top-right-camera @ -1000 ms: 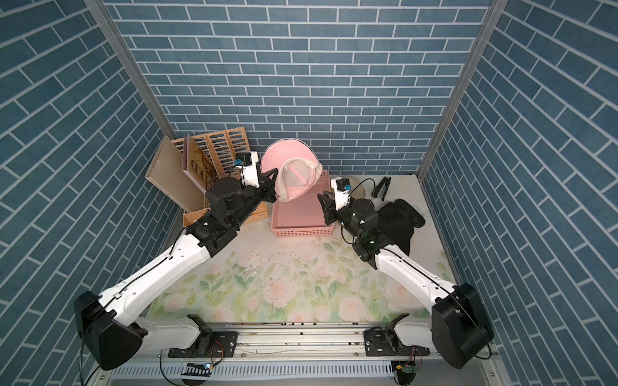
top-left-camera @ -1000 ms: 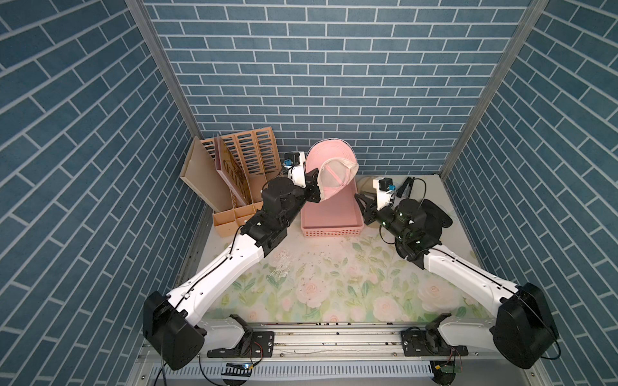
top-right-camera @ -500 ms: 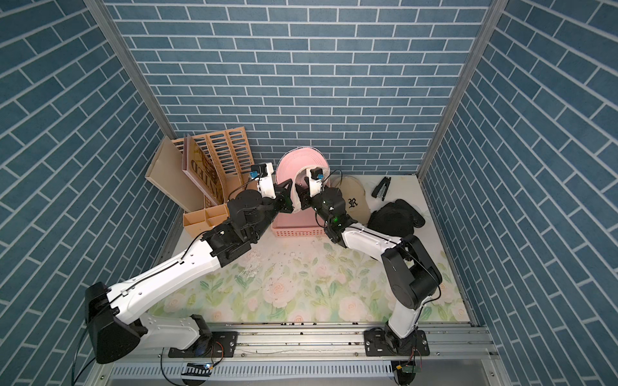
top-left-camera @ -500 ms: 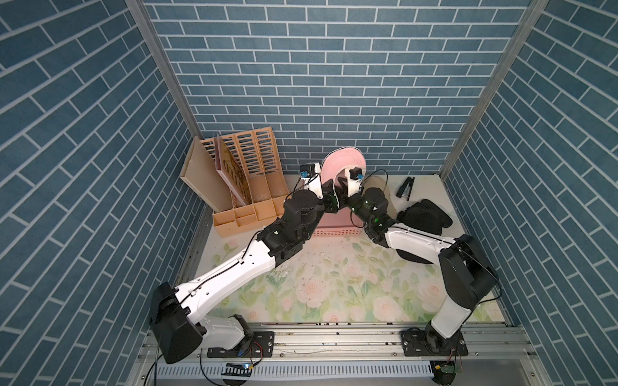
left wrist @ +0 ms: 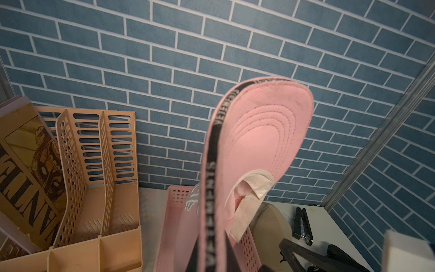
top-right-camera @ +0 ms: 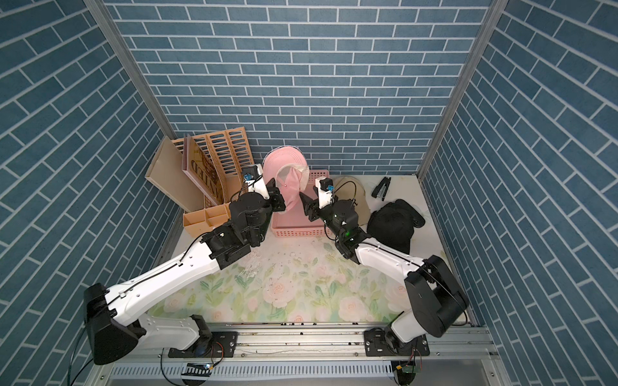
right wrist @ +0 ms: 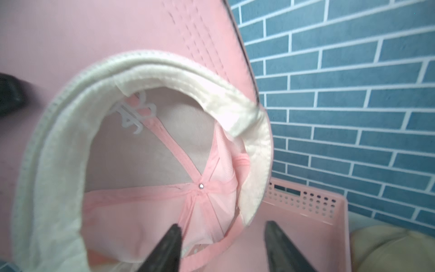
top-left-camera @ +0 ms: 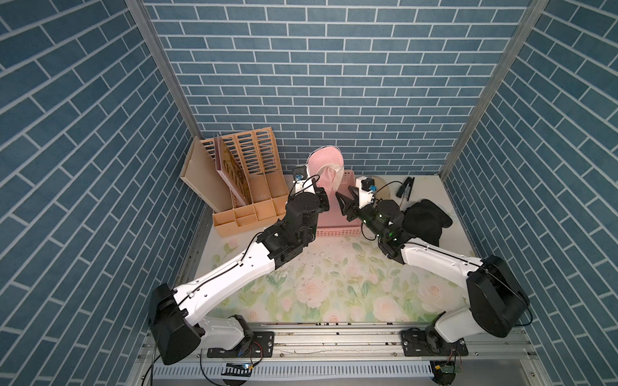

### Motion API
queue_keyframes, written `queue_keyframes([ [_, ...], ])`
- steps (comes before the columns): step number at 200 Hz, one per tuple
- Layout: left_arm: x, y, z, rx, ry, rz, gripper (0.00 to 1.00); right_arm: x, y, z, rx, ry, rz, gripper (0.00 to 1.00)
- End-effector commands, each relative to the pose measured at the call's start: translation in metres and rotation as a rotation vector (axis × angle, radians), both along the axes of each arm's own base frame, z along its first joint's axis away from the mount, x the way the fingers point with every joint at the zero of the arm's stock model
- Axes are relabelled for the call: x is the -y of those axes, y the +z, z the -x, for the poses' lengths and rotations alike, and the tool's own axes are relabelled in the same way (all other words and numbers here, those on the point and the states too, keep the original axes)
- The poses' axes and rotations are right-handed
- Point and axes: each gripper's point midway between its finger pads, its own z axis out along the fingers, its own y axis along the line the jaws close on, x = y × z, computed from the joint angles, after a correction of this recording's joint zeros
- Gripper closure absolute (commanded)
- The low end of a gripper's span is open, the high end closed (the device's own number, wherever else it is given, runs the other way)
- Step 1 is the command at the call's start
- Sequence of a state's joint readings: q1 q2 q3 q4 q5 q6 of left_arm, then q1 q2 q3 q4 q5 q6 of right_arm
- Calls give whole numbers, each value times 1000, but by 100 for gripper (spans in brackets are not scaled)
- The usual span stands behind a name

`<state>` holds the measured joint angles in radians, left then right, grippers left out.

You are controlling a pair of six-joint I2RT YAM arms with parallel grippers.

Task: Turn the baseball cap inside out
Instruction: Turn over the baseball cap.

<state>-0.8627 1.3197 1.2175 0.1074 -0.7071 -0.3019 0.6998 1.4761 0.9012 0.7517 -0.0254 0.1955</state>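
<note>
Pink cotton, soft in the crown and stiff only in the brim, is what has to be handled. Left of centre in both top views the left gripper [top-left-camera: 322,202] is seen clamped fully on the baseball cap [top-left-camera: 326,167], apparently low on the edge where the black-lettered trim [left wrist: 209,188] runs down; the exact bite is hidden. The cap is held aloft, brim [left wrist: 263,131] uppermost, over the pink basket [top-left-camera: 337,231] in the middle of the frame, its opening turned to the right. Just right of it the right gripper [top-left-camera: 343,191] is pointed into that opening, its jaws partly spread and nothing between them. The cap is judged light and limp: the crown lining [right wrist: 141,212] should be pushed through easily, whereas the brim will not fold. The cream sweatband [right wrist: 164,68] is judged the firmest hold for pulling, and the centre button [right wrist: 200,186] the place to push; thin fabric may slip from smooth fingers.
</note>
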Motion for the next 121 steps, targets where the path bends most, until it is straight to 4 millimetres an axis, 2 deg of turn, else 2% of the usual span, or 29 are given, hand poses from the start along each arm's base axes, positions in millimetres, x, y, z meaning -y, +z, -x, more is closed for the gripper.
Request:
queue_keyframes([
  [1,-8,20,2,25,36,44,100,-8,0,4,18,42,22,67],
  [17,-4,19,-1,12,38,61,100,-21,-6,8,24,90,15,76],
  [42,3,22,-2,7,8,115,100,-47,-15,5,2,154,2,82],
  [74,6,19,3,-7,-23,175,100,-97,-25,1,-14,222,0,82],
  [96,9,17,7,-22,-53,212,100,-114,-41,-20,-69,197,10,76],
  [110,8,17,9,-27,-62,232,100,-116,-53,-32,-110,167,33,61],
  [121,3,16,10,-24,-41,231,100,-114,-57,-32,-125,165,32,50],
])
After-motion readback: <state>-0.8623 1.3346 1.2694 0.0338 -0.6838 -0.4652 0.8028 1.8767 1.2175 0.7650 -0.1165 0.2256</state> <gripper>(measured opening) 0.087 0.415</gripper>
